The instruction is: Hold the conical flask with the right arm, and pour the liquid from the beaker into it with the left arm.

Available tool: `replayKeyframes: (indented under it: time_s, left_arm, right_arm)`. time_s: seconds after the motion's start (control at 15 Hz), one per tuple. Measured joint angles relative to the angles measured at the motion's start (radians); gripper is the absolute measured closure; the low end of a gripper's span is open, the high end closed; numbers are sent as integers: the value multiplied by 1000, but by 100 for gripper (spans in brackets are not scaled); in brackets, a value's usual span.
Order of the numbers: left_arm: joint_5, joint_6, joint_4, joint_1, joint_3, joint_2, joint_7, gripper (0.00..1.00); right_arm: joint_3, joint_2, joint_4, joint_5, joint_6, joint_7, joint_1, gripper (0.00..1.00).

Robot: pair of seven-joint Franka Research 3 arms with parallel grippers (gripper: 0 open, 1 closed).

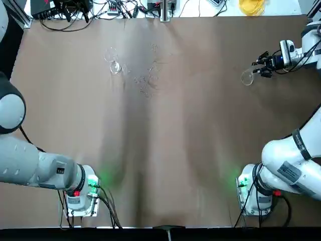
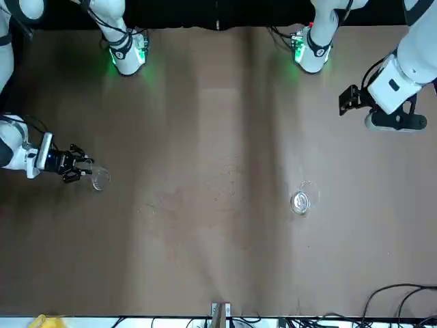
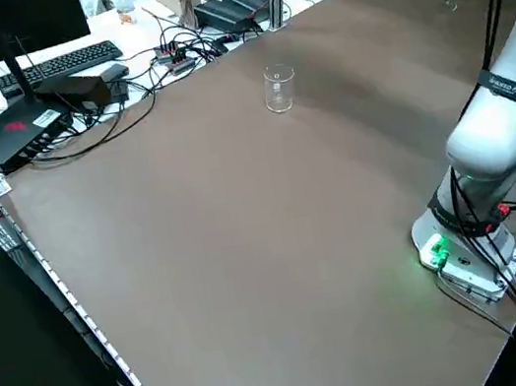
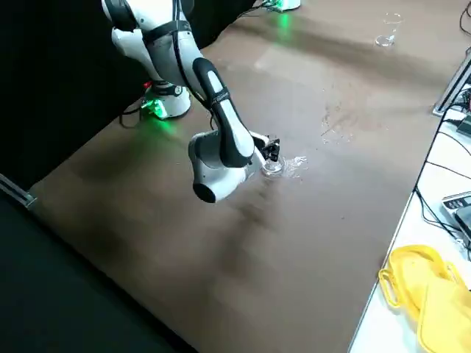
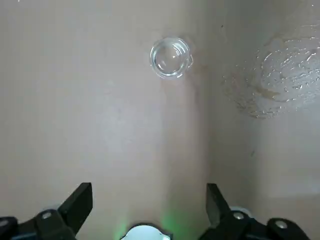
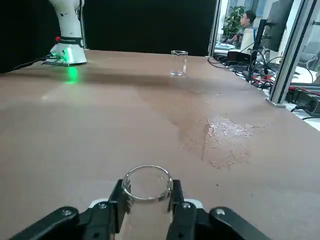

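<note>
The conical flask stands on the brown table near its right edge, and my right gripper is shut on its neck, one finger on each side. From overhead the conical flask is a faint ring just beyond the right gripper. The beaker stands upright by itself at the far left-centre, its beaker rim seen from straight above in the left wrist view. My left gripper hangs high over the table, open and holding nothing, well short of the beaker.
A patch of spilled droplets lies at the table's far centre, between the beaker and the flask. Cables and electronics line the far edge, with a yellow object beyond it. Both arm bases glow green at the near edge.
</note>
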Motion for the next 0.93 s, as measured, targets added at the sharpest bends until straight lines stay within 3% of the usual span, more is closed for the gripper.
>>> replayKeyframes:
  time_s: [0.33, 0.93]
  left_arm:
    - [63, 0, 0, 10, 8, 5, -2, 0]
    - [64, 0, 0, 6, 1, 5, -27, 0]
  right_arm:
    - [0, 0, 0, 0, -1, 0, 0, 61]
    - [-1, 7, 8, 0, -9, 0, -1, 61]
